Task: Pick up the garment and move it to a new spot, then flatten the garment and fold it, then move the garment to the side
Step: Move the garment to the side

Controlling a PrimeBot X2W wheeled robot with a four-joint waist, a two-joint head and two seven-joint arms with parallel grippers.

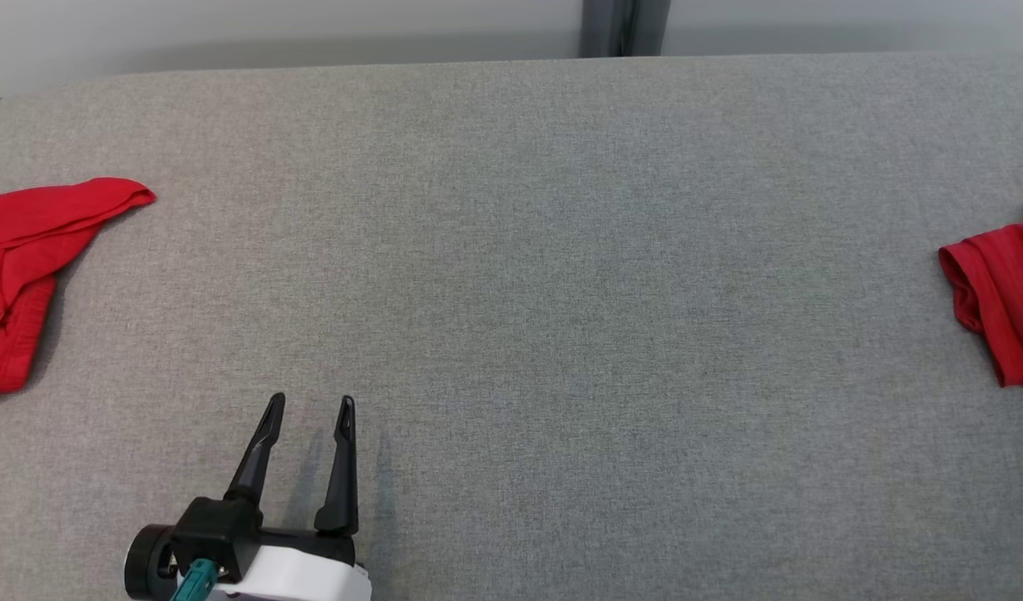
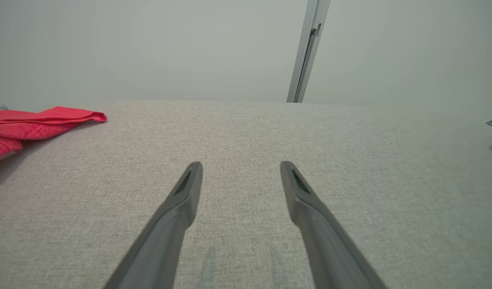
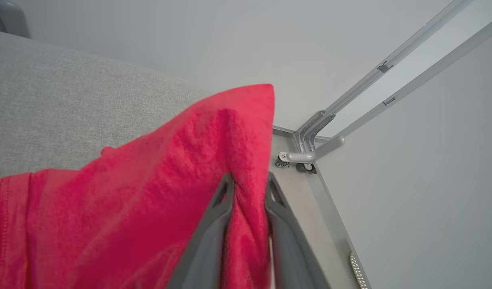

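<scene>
While the right gripper loosens its hold on a fold of the red garment between its two fingers, the job looks to be nearly at its end. The garment sits at the far right edge of the grey table, bunched and creased. Part of it stands up where the fingers have it, and the rest trails down onto the table top.

From where I stand the carry to the side is done, and the garment is being let go. The garment is nowhere near the broad middle of the table, where I would expect it to have been laid out.

The left gripper hangs low over the near left part of the table with its jaws spread, holding nothing and well apart from the garment. A second red cloth lies rumpled at the far left edge, touched by neither arm, and I cannot tell whether it belongs to this job.

By my reckoning only letting go of the garment at the side is left.
</scene>
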